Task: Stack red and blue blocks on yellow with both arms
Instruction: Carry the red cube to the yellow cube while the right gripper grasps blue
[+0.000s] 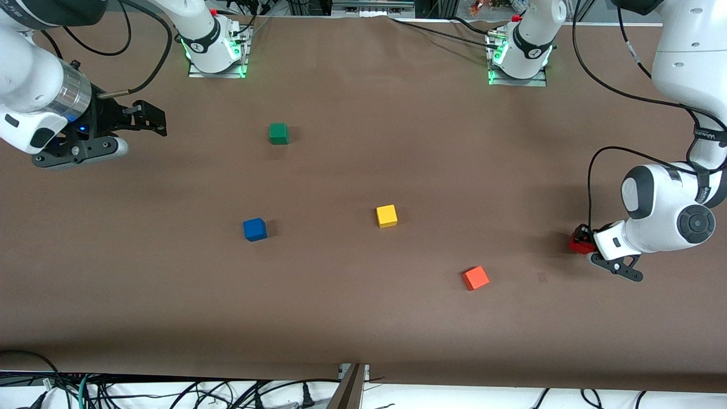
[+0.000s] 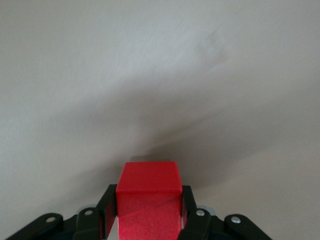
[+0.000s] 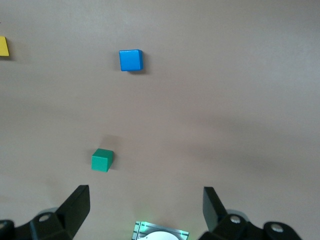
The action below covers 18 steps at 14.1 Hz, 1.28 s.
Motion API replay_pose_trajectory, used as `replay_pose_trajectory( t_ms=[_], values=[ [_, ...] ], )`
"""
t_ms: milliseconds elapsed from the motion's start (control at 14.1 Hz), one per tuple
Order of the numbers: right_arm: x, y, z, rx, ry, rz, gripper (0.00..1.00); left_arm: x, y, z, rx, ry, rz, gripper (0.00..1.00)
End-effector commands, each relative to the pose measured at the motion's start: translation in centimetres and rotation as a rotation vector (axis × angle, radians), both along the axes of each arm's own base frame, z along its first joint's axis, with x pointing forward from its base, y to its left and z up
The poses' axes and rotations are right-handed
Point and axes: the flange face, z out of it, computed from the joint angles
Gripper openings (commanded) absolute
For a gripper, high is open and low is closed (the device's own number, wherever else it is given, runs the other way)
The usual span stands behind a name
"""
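Note:
The red block (image 1: 579, 245) is between the fingers of my left gripper (image 1: 584, 238), low over the table at the left arm's end. In the left wrist view both fingers press the sides of the red block (image 2: 148, 182), so the left gripper (image 2: 148, 207) is shut on it. The block does not touch the table. The blue block (image 1: 255, 229) and the yellow cube (image 1: 387, 216) lie apart mid-table. My right gripper (image 1: 149, 119) is open and empty, held up at the right arm's end. The right wrist view shows the right gripper (image 3: 145, 205), the blue block (image 3: 131, 60) and the yellow cube (image 3: 3, 46).
A green cube (image 1: 278, 133) lies nearer the bases than the blue block and also shows in the right wrist view (image 3: 102, 160). An orange cube (image 1: 475, 278) lies between the yellow cube and the red block, nearer the front camera. Cables run along the table's front edge.

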Motion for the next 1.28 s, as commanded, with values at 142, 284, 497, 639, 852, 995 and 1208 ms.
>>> replay_pose_trajectory(
  t_ms=[142, 284, 497, 639, 852, 995, 1208],
  values=[
    [0.4, 2.2, -2.0, 0.000, -0.003, -0.026, 1.00, 0.6, -14.2, 8.6, -0.060, 0.005, 0.199, 0.00],
    [1.9, 6.2, -5.2, -0.011, -0.031, -0.078, 1.00, 0.2, -20.8, 10.2, -0.061, 0.004, 0.281, 0.00],
    [5.1, 9.7, -12.0, -0.016, -0.067, -0.140, 1.00, -2.3, -30.8, 10.2, -0.049, 0.028, 0.419, 0.00],
    [6.7, 11.5, -17.0, -0.017, -0.081, -0.161, 1.00, -4.8, -37.1, 8.6, -0.031, 0.059, 0.469, 0.00],
    [8.6, 12.7, -23.6, -0.006, -0.100, -0.157, 1.00, -6.1, -42.8, 7.2, -0.037, 0.077, 0.491, 0.00],
    [9.3, 13.0, -27.3, 0.003, -0.098, -0.160, 1.00, -7.4, -46.4, 6.1, -0.027, 0.087, 0.531, 0.00],
    [10.0, 12.9, -31.8, -0.008, -0.111, -0.153, 1.00, -7.3, -48.8, 5.3, -0.037, 0.086, 0.569, 0.00]
  ],
)
